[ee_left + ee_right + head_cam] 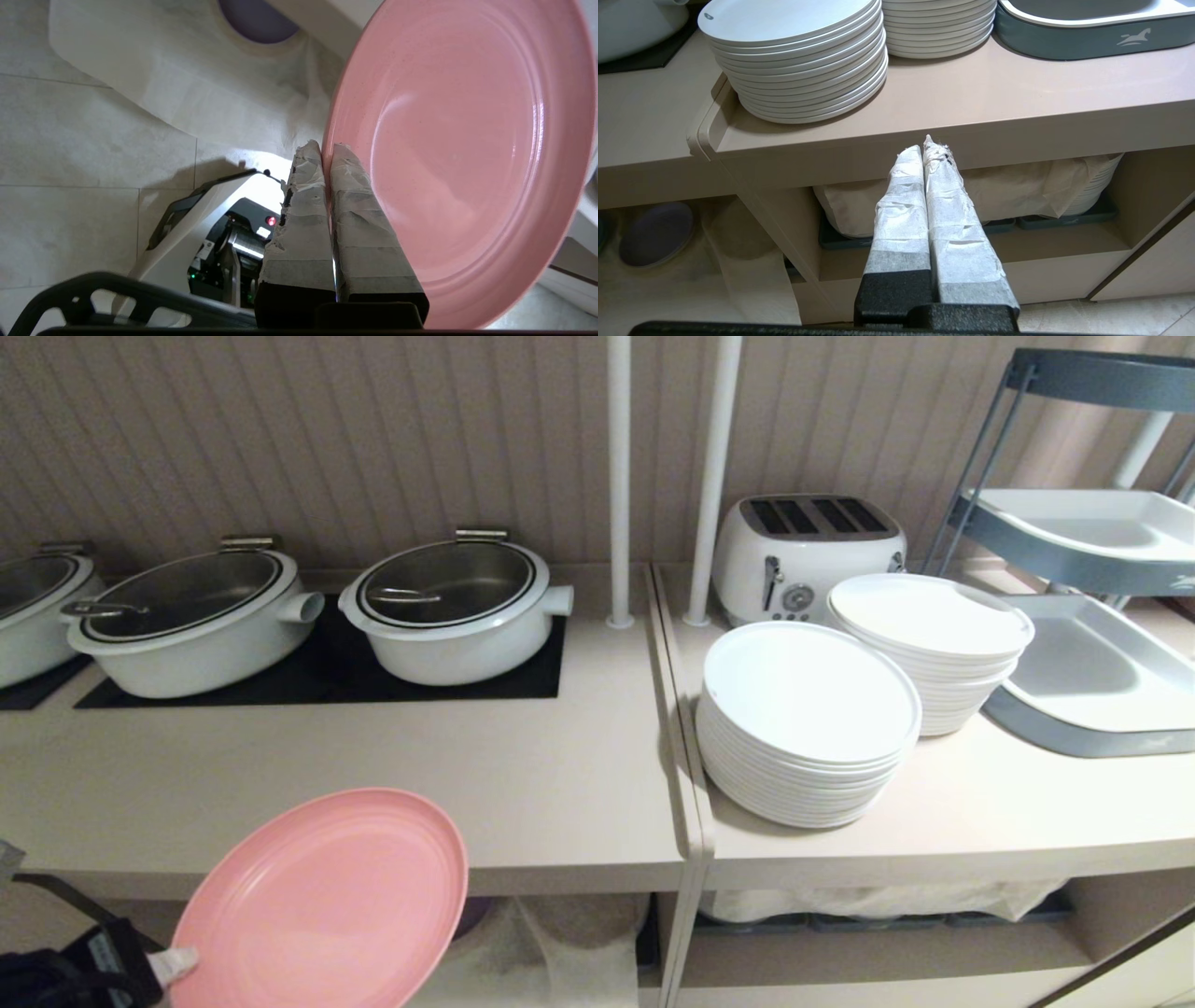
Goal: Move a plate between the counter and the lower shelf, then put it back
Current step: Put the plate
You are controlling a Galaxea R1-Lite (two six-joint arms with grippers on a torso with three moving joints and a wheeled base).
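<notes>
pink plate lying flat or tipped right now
Tipped: the pink plate hangs tilted before the counter edge, its rim pinched by the left gripper.

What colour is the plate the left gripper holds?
Plain pink plate, no pattern; clearest in the left wrist view.

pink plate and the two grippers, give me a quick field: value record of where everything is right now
plate: pink plate held in the air, tilted, in front of the counter edge, resting on nothing
left gripper: left gripper shut on the plate's rim
right gripper: right gripper shut, empty, in front of the adjoining top
lower shelf: lower shelf under the counter, white cloth draped inside, purple plate there
counter: white pots on black panels
adjoining top: two white plate stacks, a toaster behind them
</notes>
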